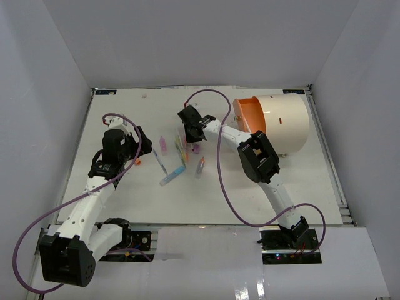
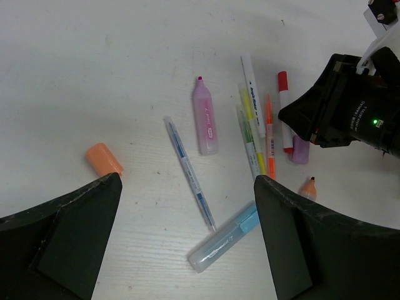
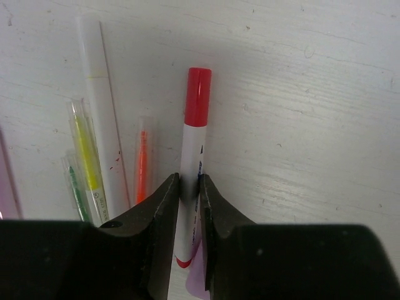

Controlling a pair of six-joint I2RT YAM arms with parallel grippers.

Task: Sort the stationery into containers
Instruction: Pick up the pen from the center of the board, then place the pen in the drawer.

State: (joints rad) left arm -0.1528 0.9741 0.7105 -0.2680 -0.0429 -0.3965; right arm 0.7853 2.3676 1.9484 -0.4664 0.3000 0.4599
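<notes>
Top view. The stationery [image 1: 181, 156] lies scattered mid-desk, between the two arms. None of it is in the container [image 1: 284, 122] yet. The cream drum lies on its side at the far right of the desk [image 1: 300, 187], its orange face [image 1: 250, 115] turned toward the pens, so the carry from the pile should be short. The right claw [image 1: 194, 134] is down at the far edge of the pile. The left claw [image 1: 142, 140] hangs off to the pile's left, near a stray orange cap [image 1: 138, 162].

Left wrist view. The left claw [image 2: 187, 180] stands wide open and holds nothing. Below it lie a blue pen [image 2: 189, 175], a pink highlighter [image 2: 206, 125] and a clear-blue highlighter [image 2: 225, 237]. The orange cap sits apart at the left. This arm is probably keeping clear while the other one works. The right claw's black body covers part of the middle of a red-capped marker [image 2: 284, 106], with a purple cap [image 2: 300, 151] just beside it.

Right wrist view. The right claw [image 3: 189, 187] is closed on the marker's white barrel, one finger on each side, below the red cap. The marker lies flat on the desk, not yet lifted. The hold is on the barrel rather than the cap, likely so the cap cannot pull off. The white pen [image 3: 103, 112], the yellow highlighter [image 3: 87, 156] and the orange pen [image 3: 142, 165] lie to the left, outside the fingers, so the pick should take only one item. The lift comes next.
</notes>
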